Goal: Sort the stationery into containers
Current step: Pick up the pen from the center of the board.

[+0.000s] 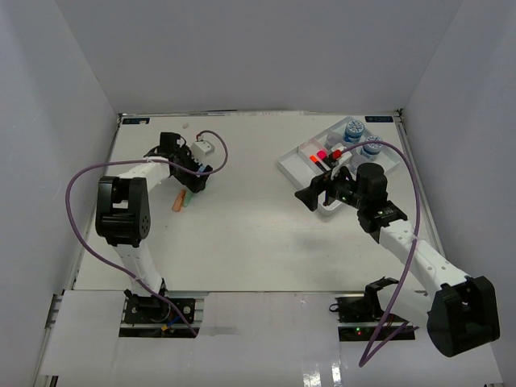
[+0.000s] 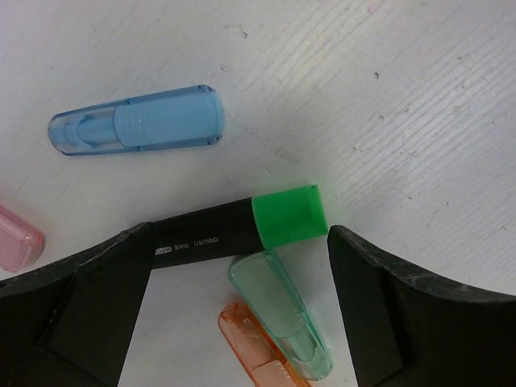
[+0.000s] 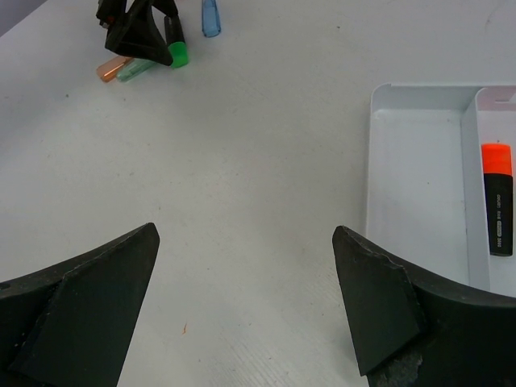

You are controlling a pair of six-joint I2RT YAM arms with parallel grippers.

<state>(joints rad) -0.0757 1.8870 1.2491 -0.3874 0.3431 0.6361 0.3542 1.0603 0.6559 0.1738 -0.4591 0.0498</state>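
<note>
Closing on the green marker is judged to be the step in hand. The counter carries the white tray on its right side. Two jars and an orange marker are already lodged in its compartments.

The right gripper is held fully open and empty above the counter, just beside the tray. The left gripper is spread equally wide and nothing is clamped. The green marker lies on the counter between the fingers, its length running almost from one finger to the other.

A grasp along that line is judged poor, since the marker would be pinched end to end. The wrist should be turned until the fingers face the long sides of the black barrel. The gripper should then be lowered to the counter before it is closed.

Care is required with the loose translucent pieces. A clear green piece lies against the barrel, with an orange piece beside it. A blue piece and a pink piece lie apart. None of these should be trapped.
</note>
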